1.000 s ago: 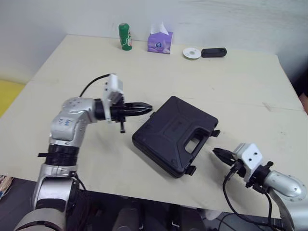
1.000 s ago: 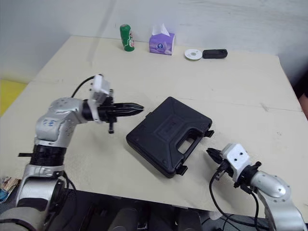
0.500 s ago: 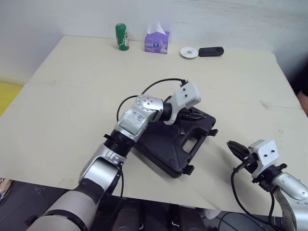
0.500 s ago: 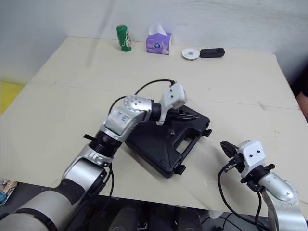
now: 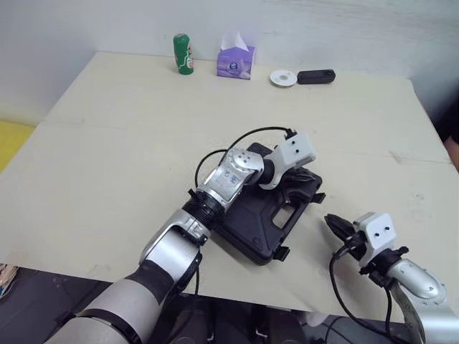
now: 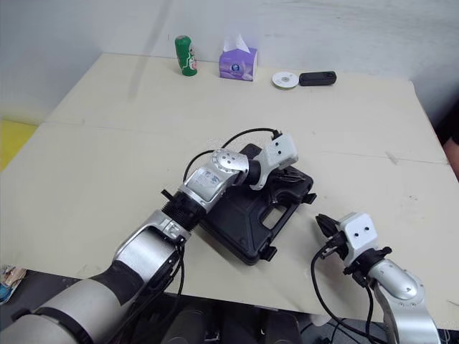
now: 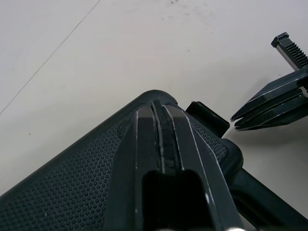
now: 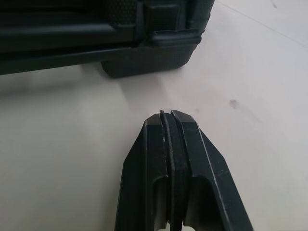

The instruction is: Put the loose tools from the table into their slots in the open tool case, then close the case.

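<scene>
Lying shut on the worktop (image 5: 107, 143), toward its near edge, the black tool case (image 5: 244, 223) has its handle end turned to the robot's right. The left jaws are pressed together, tips down on the dimpled lid close to the handle. The right jaws are pressed together too, low over bare worktop near the case's right-hand end, apart from it and pointing toward a latch (image 8: 166, 19). Along the far edge stand a green can (image 5: 183, 54), a purple tissue box (image 5: 236, 61), a white disc (image 5: 285, 77) and a small black device (image 5: 316, 76).
</scene>
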You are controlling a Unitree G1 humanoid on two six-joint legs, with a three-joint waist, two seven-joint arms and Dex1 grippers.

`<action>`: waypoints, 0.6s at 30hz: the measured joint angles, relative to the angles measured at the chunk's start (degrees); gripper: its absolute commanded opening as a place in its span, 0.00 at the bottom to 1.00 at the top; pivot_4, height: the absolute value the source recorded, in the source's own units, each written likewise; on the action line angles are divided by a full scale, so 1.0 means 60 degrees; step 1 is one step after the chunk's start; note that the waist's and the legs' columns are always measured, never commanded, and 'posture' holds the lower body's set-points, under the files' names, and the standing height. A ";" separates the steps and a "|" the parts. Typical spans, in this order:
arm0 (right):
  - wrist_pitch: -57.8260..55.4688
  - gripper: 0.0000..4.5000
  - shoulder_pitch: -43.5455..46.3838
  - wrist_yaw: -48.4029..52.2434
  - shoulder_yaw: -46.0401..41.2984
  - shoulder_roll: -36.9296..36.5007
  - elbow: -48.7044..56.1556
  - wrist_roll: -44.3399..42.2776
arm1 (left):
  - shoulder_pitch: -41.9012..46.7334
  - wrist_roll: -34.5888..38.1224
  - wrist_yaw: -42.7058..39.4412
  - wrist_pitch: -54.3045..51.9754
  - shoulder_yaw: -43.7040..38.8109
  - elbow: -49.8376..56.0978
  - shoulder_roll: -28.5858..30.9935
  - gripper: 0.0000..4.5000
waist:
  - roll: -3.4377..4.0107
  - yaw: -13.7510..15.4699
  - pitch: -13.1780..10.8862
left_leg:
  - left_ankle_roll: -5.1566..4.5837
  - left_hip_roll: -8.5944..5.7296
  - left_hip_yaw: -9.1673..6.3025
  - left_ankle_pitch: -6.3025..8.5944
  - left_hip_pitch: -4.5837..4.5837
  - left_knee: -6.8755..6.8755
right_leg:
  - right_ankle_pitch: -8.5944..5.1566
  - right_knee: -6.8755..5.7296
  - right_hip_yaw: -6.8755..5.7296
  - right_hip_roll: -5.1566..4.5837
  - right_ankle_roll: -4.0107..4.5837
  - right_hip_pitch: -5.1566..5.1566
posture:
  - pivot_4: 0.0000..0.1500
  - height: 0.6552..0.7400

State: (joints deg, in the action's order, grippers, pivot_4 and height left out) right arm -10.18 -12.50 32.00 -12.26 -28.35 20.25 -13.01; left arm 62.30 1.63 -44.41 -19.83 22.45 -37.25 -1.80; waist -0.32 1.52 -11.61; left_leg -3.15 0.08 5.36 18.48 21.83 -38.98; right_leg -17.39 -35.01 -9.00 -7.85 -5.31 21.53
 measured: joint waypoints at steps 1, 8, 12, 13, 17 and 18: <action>-0.0001 0.00 0.0023 -0.0039 0.0027 0.0011 -0.0001 0.0012 | -0.0050 -0.0018 -0.0042 0.0035 0.0011 -0.0008 -0.0005 0.01 | -0.0002 0.0001 0.0004 | 0.0000 0.0000 -0.0001 0.0000 -0.0004 0.0000 | 0.0000 0.0003 0.0000 -0.0002 0.0000 -0.0002 | 1.00 1.00; -0.0029 0.00 0.0713 -0.0319 0.0303 0.0119 -0.0007 0.0056 | -0.0297 -0.0038 -0.0086 0.0300 -0.0054 -0.0435 -0.0177 0.01 | -0.0028 0.0000 0.0126 | -0.0003 0.0004 -0.0002 0.0031 -0.0076 0.0004 | -0.0002 0.0039 0.0004 -0.0018 0.0002 -0.0068 | 1.00 1.00; -0.0059 0.00 0.1029 -0.0482 0.0610 0.0266 -0.0087 0.0247 | -0.0278 -0.0177 -0.0035 0.0612 -0.0076 -0.0842 -0.0270 0.01 | -0.0035 -0.0005 0.0234 | -0.0013 0.0008 -0.0003 0.0063 -0.0102 0.0005 | -0.0002 0.0068 0.0001 -0.0027 0.0002 -0.0102 | 1.00 1.00; -0.0059 0.00 0.1081 -0.0485 0.0651 0.0268 -0.0132 0.0268 | -0.0271 -0.0209 -0.0033 0.0697 -0.0076 -0.0925 -0.0260 0.01 | -0.0037 -0.0008 0.0249 | -0.0015 0.0008 -0.0004 0.0068 -0.0109 0.0005 | -0.0001 0.0077 0.0000 -0.0028 0.0002 -0.0113 | 1.00 1.00; -0.0056 0.00 0.1250 -0.0467 0.0745 0.0269 -0.0344 0.0280 | -0.0249 -0.0276 -0.0023 0.0807 -0.0088 -0.1076 -0.0254 0.01 | -0.0038 -0.0028 0.0286 | -0.0015 0.0013 -0.0009 0.0096 -0.0133 0.0004 | 0.0001 0.0097 -0.0003 -0.0030 -0.0002 -0.0141 | 1.00 1.00; -0.0054 0.00 0.1279 -0.0471 0.0744 0.0268 -0.0413 0.0296 | -0.0246 -0.0286 -0.0027 0.0809 -0.0095 -0.1078 -0.0248 0.01 | -0.0036 -0.0029 0.0288 | -0.0014 0.0014 -0.0009 0.0097 -0.0132 0.0004 | 0.0001 0.0097 -0.0003 -0.0030 -0.0002 -0.0140 | 1.00 1.00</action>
State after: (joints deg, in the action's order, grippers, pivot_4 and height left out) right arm -10.50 -4.83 29.18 -7.80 -26.74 17.77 -11.23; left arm 60.82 -0.08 -44.58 -14.98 21.88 -43.71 -3.29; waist -0.53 1.34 -9.88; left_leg -3.24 0.16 5.30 19.06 21.04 -38.96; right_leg -17.39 -34.43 -9.02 -8.03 -5.32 20.69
